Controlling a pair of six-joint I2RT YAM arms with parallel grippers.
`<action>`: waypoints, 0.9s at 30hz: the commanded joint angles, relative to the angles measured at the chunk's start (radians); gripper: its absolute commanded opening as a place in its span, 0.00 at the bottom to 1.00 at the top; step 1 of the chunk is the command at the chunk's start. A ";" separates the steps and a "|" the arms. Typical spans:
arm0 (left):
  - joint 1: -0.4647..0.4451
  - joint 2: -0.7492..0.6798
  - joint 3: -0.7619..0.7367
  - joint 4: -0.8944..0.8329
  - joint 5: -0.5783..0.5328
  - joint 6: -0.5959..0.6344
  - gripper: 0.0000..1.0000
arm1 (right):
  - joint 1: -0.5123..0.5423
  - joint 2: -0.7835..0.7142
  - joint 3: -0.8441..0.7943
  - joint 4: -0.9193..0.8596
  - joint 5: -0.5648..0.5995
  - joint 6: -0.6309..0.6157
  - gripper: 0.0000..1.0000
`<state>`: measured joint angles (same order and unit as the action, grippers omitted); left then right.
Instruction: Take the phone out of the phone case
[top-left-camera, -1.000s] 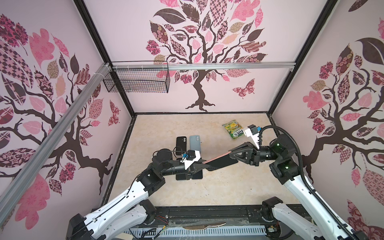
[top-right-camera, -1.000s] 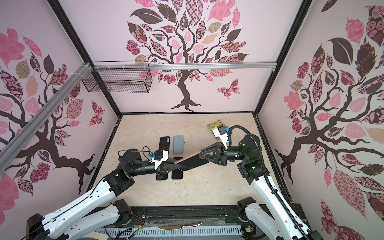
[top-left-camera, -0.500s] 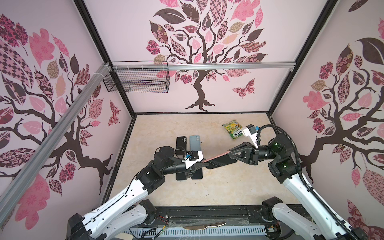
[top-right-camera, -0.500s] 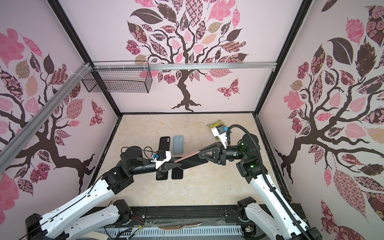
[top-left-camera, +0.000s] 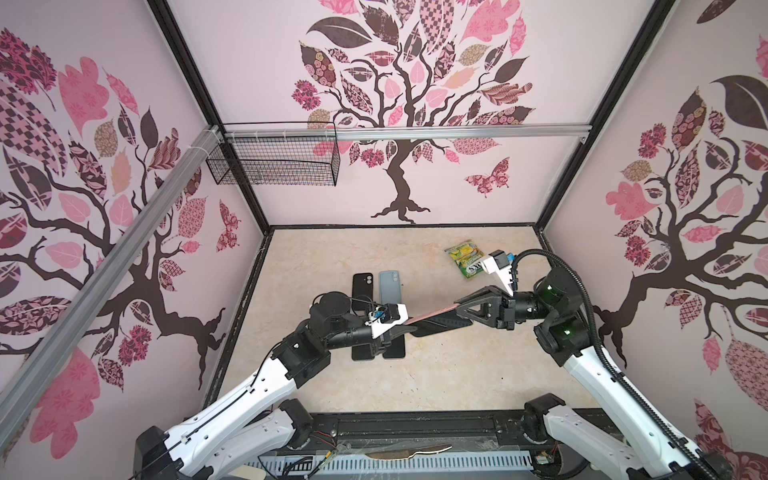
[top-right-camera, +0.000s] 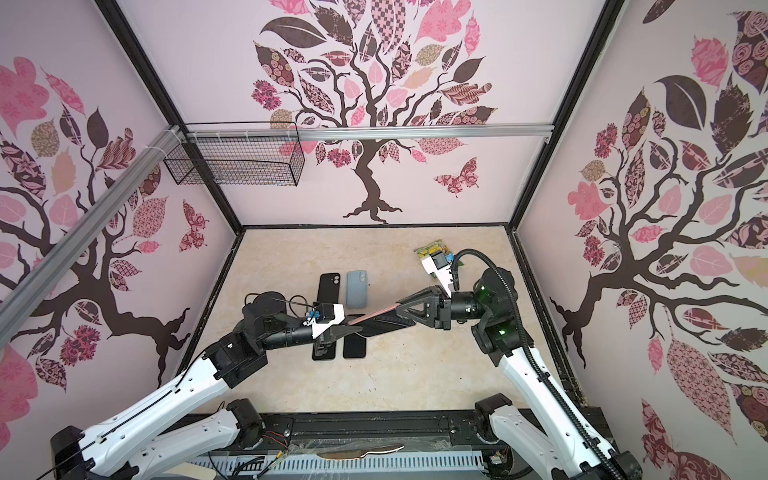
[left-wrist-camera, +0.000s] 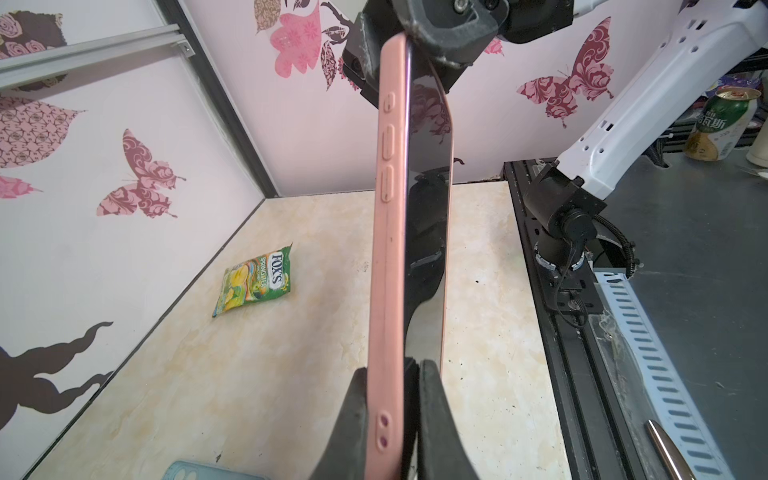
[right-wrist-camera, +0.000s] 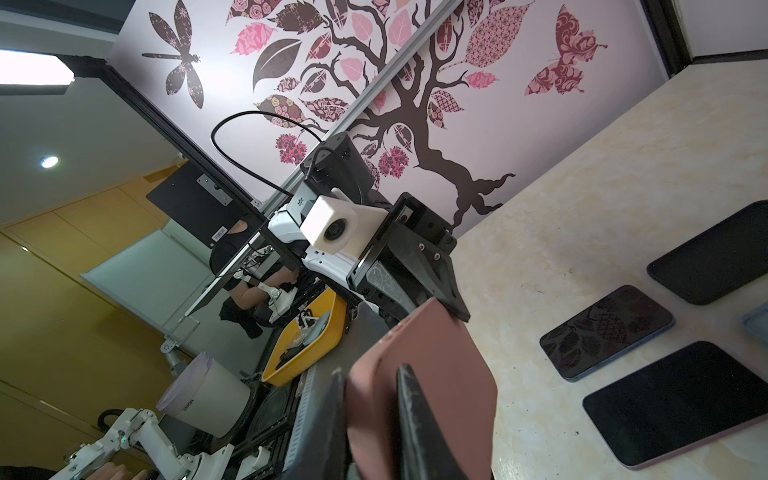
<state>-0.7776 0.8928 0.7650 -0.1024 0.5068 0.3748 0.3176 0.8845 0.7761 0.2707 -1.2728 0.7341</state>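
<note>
Gripping opposite ends of one cased phone, both pairs of fingers are clenched on it: left fingers (left-wrist-camera: 440, 424) at the end with two small holes, right fingers (right-wrist-camera: 415, 428) at the other. The phone (left-wrist-camera: 428, 208) sits inside its pink case (left-wrist-camera: 386, 249), held in the air over the worktop (top-left-camera: 436, 374), turned nearly on edge. Its long axis runs left to right between the arms, rising slightly rightward. Below lie two dark phones (top-right-camera: 328, 355) (top-right-camera: 354, 348); behind them a black piece (top-left-camera: 362, 286) and a grey piece (top-left-camera: 390, 286), phone or empty case I cannot tell; farthest, a sweet bag (top-left-camera: 467, 259)
</note>
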 joint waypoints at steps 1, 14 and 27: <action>0.008 -0.011 0.117 0.207 -0.165 0.099 0.00 | 0.006 0.023 -0.032 -0.148 0.059 0.138 0.21; 0.008 -0.010 0.123 0.213 -0.220 0.147 0.00 | 0.006 0.047 -0.035 -0.143 0.030 0.162 0.22; 0.007 -0.013 0.153 0.202 -0.290 0.213 0.00 | 0.006 0.067 -0.039 -0.141 0.026 0.166 0.23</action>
<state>-0.7795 0.8970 0.7929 -0.1627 0.4019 0.5220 0.3157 0.9291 0.7731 0.2821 -1.2953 0.7712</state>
